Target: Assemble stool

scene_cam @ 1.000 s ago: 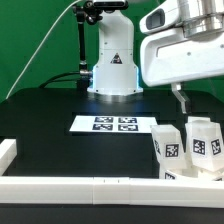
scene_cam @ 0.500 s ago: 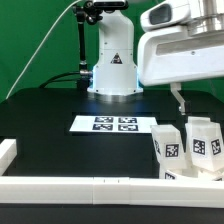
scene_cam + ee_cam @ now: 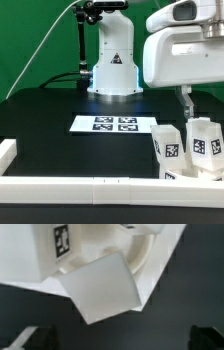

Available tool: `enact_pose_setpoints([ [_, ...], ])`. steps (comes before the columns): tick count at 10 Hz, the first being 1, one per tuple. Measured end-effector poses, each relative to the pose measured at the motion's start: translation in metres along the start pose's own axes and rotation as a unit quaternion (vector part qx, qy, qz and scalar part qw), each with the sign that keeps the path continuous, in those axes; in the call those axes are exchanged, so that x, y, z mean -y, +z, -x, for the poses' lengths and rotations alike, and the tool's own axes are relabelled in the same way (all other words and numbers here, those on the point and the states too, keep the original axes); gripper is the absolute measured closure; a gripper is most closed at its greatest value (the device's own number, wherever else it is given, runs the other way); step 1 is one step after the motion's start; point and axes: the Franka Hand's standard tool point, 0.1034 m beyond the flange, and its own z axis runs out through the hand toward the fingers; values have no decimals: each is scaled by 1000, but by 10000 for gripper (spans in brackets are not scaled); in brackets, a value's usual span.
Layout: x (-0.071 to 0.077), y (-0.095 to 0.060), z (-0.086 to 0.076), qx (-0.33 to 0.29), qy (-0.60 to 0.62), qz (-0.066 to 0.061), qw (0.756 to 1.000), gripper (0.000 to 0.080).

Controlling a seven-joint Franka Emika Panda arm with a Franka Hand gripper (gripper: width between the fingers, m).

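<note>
Fingertips [image 3: 30, 338] of the gripper [image 3: 118, 338] are showing as two dark shapes at opposite edges of the wrist view, standing wide apart and holding nothing. In the exterior view only one thin finger [image 3: 184, 101] is hanging below the big white wrist housing, just above the stool parts at the exterior view's right.

Between and beyond the fingertips, the wrist view is showing a leg [image 3: 100, 287] standing upright, its flat pale face turned to the camera, resting against the curved rim of the seat [image 3: 140, 255]; a second tagged leg [image 3: 35, 249] is crowding in beside it. In the exterior view two legs [image 3: 168, 150] are standing upright, tags facing the camera, near the front rail [image 3: 70, 185]. The marker board [image 3: 113, 124] is lying well apart, toward the arm's base.

Judging from this, the risk is lying in how tightly the parts are packed: a descending finger could be striking the neighbouring leg or the seat rim and knocking pieces over, and the upright leg could be twisting or slipping out as the fingers are closing on it.

As for containers, the dish-like seat is the only one; whether anything is sitting inside it I cannot tell
</note>
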Motion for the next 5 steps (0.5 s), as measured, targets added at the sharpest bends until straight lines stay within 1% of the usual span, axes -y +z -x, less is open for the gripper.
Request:
enact_pose_setpoints([
  [1, 1, 5, 2, 3, -64, 5, 998, 151],
  [2, 3, 10, 5, 9, -102, 5, 995, 151],
  [5, 0, 18, 8, 14, -110, 6, 994, 151],
])
